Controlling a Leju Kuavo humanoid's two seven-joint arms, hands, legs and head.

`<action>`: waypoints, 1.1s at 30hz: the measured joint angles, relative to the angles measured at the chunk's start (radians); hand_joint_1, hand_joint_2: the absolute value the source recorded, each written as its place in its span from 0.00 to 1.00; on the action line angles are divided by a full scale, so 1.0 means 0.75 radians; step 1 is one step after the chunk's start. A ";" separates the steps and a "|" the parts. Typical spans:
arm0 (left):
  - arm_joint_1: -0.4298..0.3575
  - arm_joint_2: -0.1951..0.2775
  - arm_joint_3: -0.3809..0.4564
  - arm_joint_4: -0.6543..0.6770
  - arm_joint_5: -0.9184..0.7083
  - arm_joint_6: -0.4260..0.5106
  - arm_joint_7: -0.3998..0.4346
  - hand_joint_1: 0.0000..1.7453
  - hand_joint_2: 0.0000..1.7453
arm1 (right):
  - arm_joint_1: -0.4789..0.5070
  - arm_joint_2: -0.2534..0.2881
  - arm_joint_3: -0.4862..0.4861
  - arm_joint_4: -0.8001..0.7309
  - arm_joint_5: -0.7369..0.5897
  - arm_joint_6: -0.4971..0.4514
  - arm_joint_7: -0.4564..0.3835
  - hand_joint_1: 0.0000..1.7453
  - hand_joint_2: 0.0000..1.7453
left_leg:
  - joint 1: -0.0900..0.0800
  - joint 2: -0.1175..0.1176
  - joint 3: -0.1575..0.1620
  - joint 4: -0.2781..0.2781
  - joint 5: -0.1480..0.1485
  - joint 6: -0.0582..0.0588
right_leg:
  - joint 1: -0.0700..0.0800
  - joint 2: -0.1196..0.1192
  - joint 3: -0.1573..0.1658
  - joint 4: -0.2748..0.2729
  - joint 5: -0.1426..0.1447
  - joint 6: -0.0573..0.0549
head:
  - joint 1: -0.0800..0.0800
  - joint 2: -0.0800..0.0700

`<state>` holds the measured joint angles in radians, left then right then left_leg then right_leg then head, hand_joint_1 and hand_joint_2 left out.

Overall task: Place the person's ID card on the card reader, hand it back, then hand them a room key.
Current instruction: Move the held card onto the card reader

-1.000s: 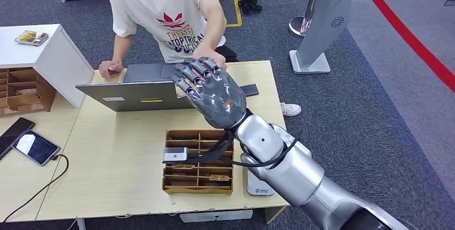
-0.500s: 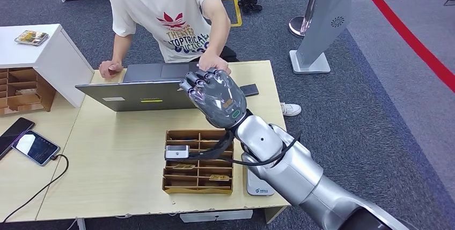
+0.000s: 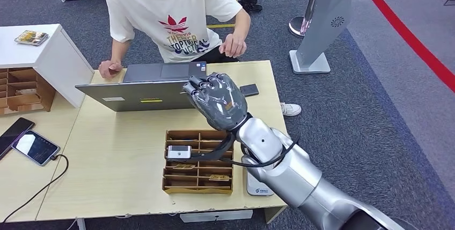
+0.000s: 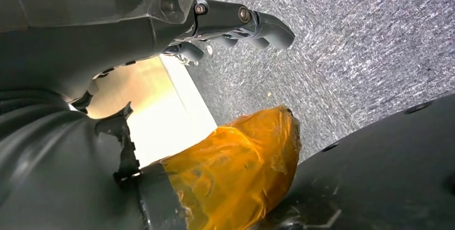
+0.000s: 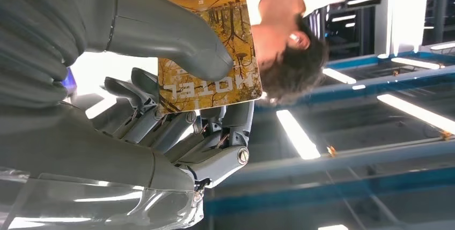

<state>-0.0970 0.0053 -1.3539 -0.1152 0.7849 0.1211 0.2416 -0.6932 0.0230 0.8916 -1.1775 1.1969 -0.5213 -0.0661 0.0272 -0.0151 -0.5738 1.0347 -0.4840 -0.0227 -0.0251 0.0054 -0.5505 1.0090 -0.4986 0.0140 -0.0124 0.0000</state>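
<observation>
My right hand (image 3: 217, 101) is raised over the far side of the table, just in front of the laptop (image 3: 139, 88), with its fingers curled in. In the right wrist view the thumb and fingers (image 5: 204, 58) pinch a yellow-brown card (image 5: 209, 47) printed "HOTEL". The person (image 3: 171, 15) sits behind the table with one hand (image 3: 233, 45) drawn back beside the waist and apart from mine. A white card reader (image 3: 257, 185) lies at the table's near right edge, partly under my arm. My left hand (image 4: 214, 21) hangs above the carpet and holds nothing.
A brown divided box (image 3: 198, 161) with cards in it stands on the table (image 3: 118, 155) below my forearm. A small dark device (image 3: 249, 90) lies beside my hand. Two phones (image 3: 35, 147) lie on the left table, and a white cabinet (image 3: 48, 53) stands at far left.
The person's hand was at my spread fingertips and has pulled back beside the waist. My right fingers have curled in around the card, and the hand has sunk slightly.
</observation>
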 joint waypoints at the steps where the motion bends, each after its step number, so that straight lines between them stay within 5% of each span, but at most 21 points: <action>1: 0.000 0.000 0.000 0.000 0.006 0.001 0.000 0.00 0.00 | 0.012 0.005 -0.008 -0.005 -0.040 -0.002 -0.007 1.00 1.00 | 0.000 0.000 0.000 0.000 0.000 0.000 | 0.000 0.000 0.000 0.000 0.000 0.000 | 0.000 0.000; 5: 0.003 -0.005 0.000 0.000 0.045 0.012 0.000 0.00 0.00 | 0.103 0.035 -0.081 -0.113 -0.378 0.052 -0.057 1.00 1.00 | 0.000 0.000 0.000 0.000 0.000 0.000 | 0.000 0.000 0.000 0.000 0.000 0.000 | 0.000 0.000; 14: 0.015 -0.020 0.002 0.003 0.155 0.045 -0.010 0.00 0.00 | 0.390 0.073 -0.365 -0.502 -1.671 0.497 -0.126 1.00 1.00 | 0.000 0.000 -0.001 0.000 0.000 0.000 | 0.000 -0.001 -0.001 -0.001 0.000 0.000 | 0.000 0.000; 25: 0.031 -0.025 0.008 0.008 0.217 0.068 -0.029 0.00 0.00 | 0.632 -0.025 -0.568 -0.589 -1.976 0.618 -0.110 1.00 1.00 | 0.000 -0.001 -0.001 0.000 -0.001 0.000 | 0.000 -0.001 -0.001 -0.001 0.000 0.000 | 0.000 0.000; 33: 0.048 -0.039 0.020 0.021 0.269 0.089 -0.050 0.00 0.00 | 0.937 -0.177 -0.707 -0.636 -1.878 0.636 -0.097 1.00 1.00 | 0.000 0.000 -0.002 0.000 -0.003 0.002 | 0.000 -0.001 -0.001 -0.002 -0.001 0.001 | 0.000 0.000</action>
<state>-0.0613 -0.0238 -1.3387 -0.0994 0.9869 0.1876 0.2041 0.0098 -0.1097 0.3617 -1.6545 -0.2115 -0.0441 -0.1385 0.0269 -0.0154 -0.5755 1.0347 -0.4865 -0.0209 -0.0253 0.0044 -0.5516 1.0073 -0.4993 0.0147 -0.0125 0.0000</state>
